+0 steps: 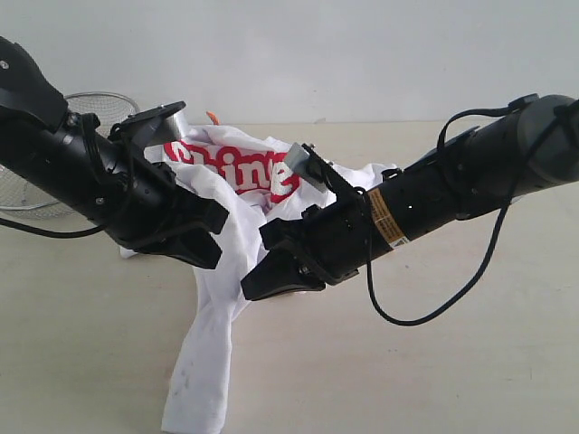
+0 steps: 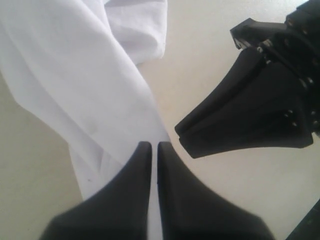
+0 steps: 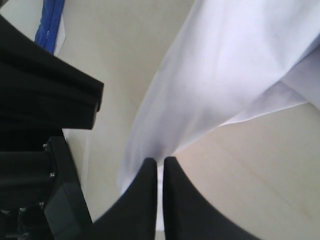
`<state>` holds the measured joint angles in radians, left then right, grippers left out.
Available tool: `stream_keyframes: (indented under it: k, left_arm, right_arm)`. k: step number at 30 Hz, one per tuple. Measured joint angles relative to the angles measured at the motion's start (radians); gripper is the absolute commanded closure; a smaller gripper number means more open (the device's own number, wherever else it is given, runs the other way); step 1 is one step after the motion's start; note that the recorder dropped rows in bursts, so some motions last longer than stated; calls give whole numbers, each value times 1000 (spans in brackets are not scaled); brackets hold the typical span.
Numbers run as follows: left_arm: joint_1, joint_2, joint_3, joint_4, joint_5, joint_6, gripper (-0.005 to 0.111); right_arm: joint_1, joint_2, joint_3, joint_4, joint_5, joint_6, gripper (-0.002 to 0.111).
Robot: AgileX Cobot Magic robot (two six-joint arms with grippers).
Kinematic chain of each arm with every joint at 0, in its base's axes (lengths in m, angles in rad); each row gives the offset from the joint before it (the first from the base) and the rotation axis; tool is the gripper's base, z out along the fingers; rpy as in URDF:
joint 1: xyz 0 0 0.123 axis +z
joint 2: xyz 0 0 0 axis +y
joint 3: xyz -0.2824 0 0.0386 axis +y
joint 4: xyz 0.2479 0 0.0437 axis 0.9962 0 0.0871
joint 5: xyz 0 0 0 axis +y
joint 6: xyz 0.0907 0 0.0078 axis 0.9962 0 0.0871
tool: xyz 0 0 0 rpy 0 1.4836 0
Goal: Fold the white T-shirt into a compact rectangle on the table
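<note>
At the far left a wire-mesh basket [image 1: 104, 107] is sitting on the table [image 1: 470, 362], near the back edge. The left arm is covering most of it, so I cannot tell what is lying inside.

Just to the right, the left hand [image 1: 217, 240] is pointing down over the white T-shirt [image 1: 213, 334]. In the left wrist view its fingers [image 2: 135, 170] are pressing together with only a thin sliver of white cloth showing between them, and the folds of the shirt [image 2: 75, 75] are narrowing into the tips. It is pinching the fabric.

The shirt is lying crumpled in the middle of the table. Its bunched upper part is rising behind the two hands, with the red-outlined lettering [image 1: 240, 167] facing the camera and a small orange tag [image 1: 211, 116] sticking up at the back, while one long white strip is trailing toward the near edge.

Right of that strip, the right hand [image 1: 253, 289] is reaching in low, its tip near the left hand but apart from it. The right wrist view is showing its fingers [image 3: 175, 190] closed on nothing, with the shirt [image 3: 235, 70] hanging beside and behind their tips. A black cable [image 1: 425, 316] is hanging in a loop under the right arm.
</note>
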<state>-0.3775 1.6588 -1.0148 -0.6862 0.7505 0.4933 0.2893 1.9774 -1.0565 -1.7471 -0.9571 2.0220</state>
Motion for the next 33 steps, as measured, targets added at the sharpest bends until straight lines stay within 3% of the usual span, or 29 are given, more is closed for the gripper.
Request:
stream_keyframes:
  k: [20,30,33]
  left_arm:
    - [0,0,0,0,5,0,102]
    - [0,0,0,-8,22,11,102]
    - [0,0,0,-84,20,59,102]
  right_arm:
    - [0,0,0,0,43,38,108]
    - [0,0,0,11,351,65,108]
    - [0,7,-22,55,427,-7,108]
